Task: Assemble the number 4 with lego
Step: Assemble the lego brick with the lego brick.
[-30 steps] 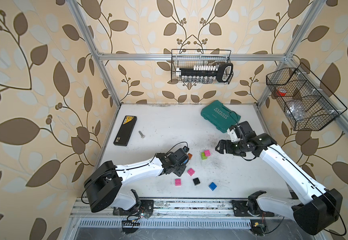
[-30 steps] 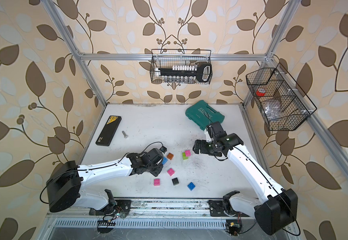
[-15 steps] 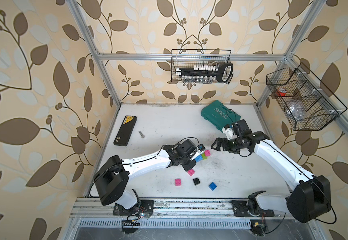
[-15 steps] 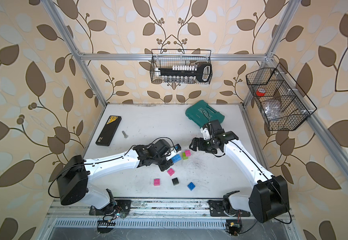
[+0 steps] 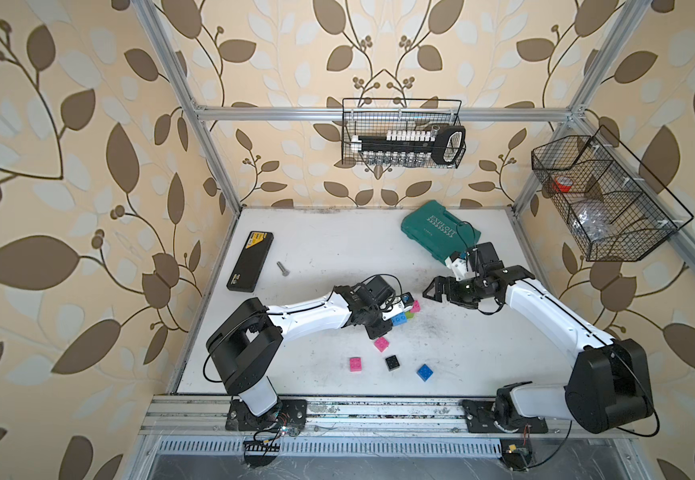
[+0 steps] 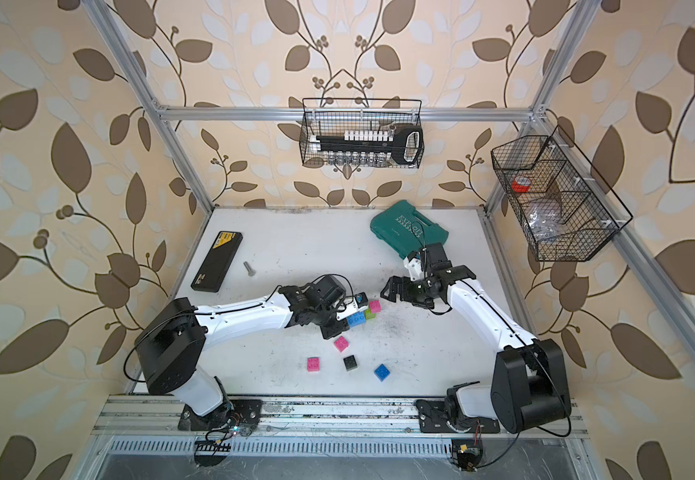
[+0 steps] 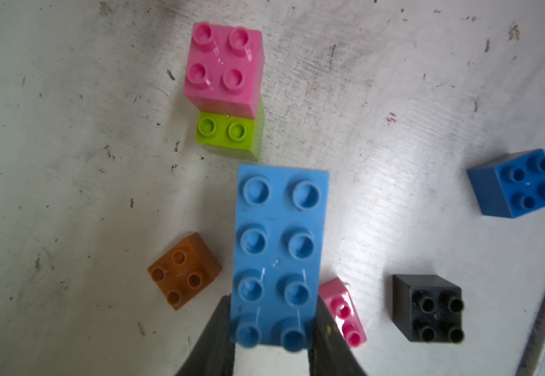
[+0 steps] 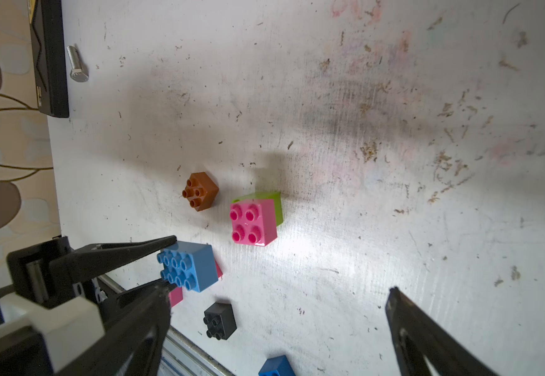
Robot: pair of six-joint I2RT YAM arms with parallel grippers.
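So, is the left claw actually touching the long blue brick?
Touching. In the left wrist view the left claw clamps the long blue brick, a finger flat against each side.

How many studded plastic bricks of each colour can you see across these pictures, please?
Pink studded plastic bricks: 3
Blue studded plastic bricks, one long and one square: 2
Lime green plastic brick: 1 showing
Orange plastic brick: 1
Black plastic brick: 1
Total: 8

This is a robotics lab cell — aluminium frame [image 5: 379,113], wallpapered panels [image 5: 67,166], wire tool basket [image 5: 400,100], robot arms [image 5: 308,318] bolted to a rail [image 5: 379,411].
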